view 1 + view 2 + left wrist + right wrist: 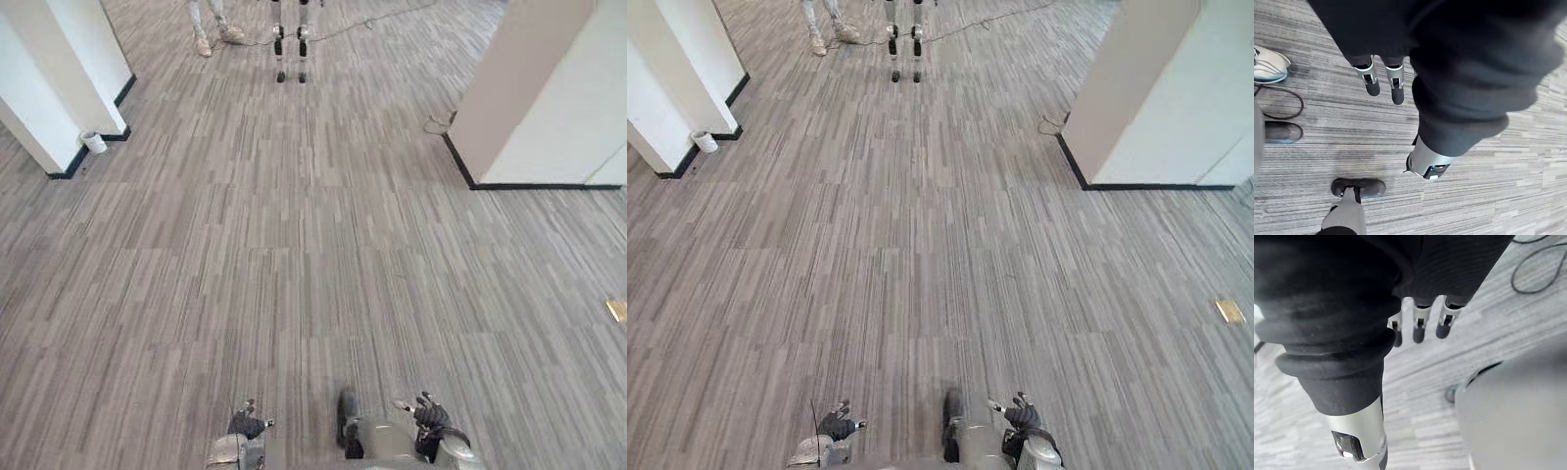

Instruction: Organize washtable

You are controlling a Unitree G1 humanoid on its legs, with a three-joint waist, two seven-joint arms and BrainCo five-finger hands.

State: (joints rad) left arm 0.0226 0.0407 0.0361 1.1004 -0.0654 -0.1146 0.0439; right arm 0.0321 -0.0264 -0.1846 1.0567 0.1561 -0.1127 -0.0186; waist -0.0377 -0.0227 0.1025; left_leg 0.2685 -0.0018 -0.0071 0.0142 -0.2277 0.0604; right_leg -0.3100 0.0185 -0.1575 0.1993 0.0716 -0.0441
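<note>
Below, the left hand [245, 423] and the right hand [429, 418] are hanging over the carpet floor [294, 255], their fingers [1419, 330] straight and relaxed. A small white cup [93, 142] is sitting at the foot of a white pillar [59, 78]; its contents are too small to make out. A person's legs [199, 20] are being cut off by the far edge, and a flat tan piece [1230, 310] is lying well apart on the right.

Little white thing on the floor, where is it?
In the eye views, the little white thing stands on the carpet far off to the robot's left, right at the foot of the left white pillar.
</note>
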